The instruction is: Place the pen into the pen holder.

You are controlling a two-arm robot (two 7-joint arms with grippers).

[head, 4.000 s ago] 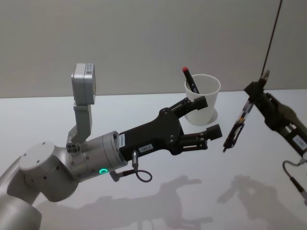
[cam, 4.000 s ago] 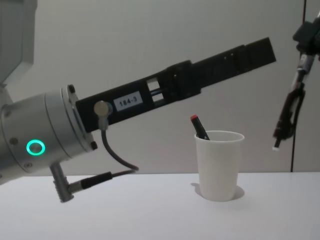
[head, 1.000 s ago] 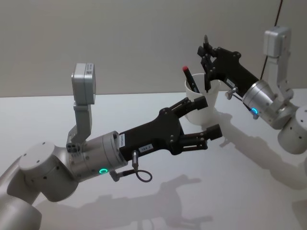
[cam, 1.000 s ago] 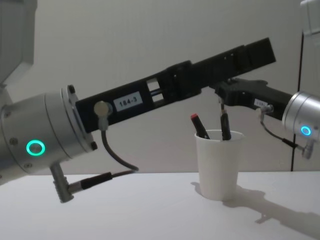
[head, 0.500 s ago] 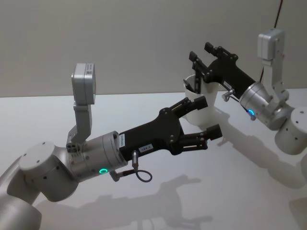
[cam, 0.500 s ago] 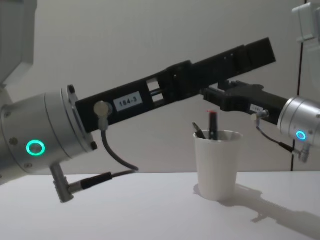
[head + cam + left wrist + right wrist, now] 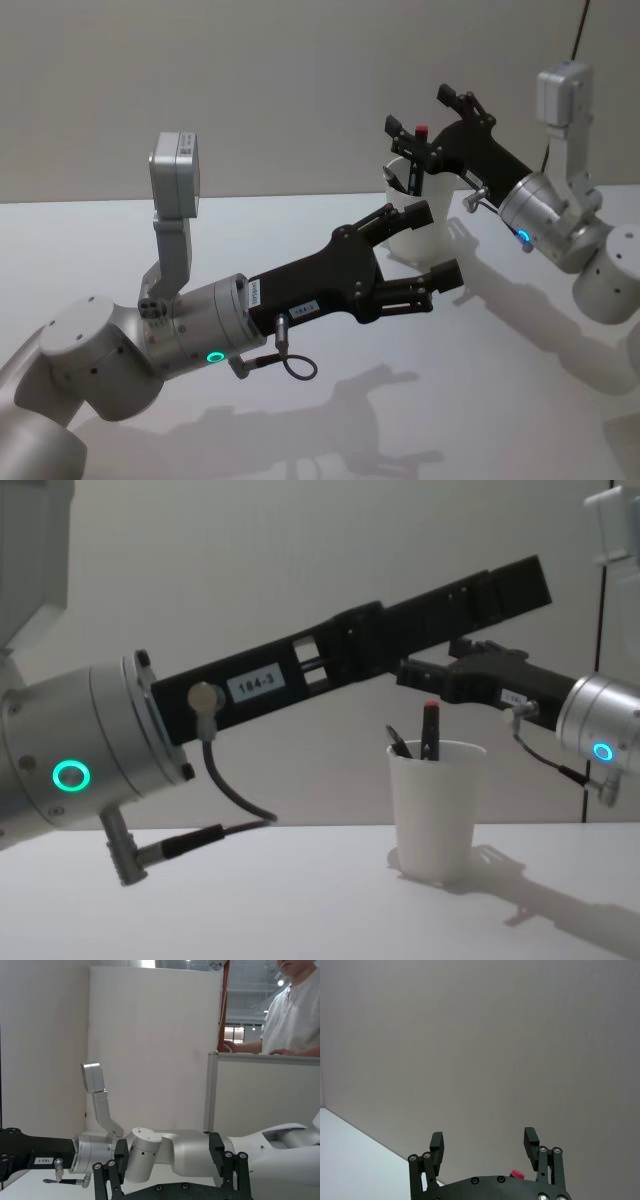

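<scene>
My right gripper, fingers spread, hovers above the light, tippable pen holder; the slim, rigid pen stands inside.

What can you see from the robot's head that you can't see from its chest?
Only the head view looks down into the gap of the right pincer and shows its open fingers spread over the cup, with the left pincer open lower down in front of the cup. Only the chest view shows the white cup whole from the side, standing on the table, with a red-topped pen and a darker one sticking out of it. Both show the two arms, the cup and the red pen top.
</scene>
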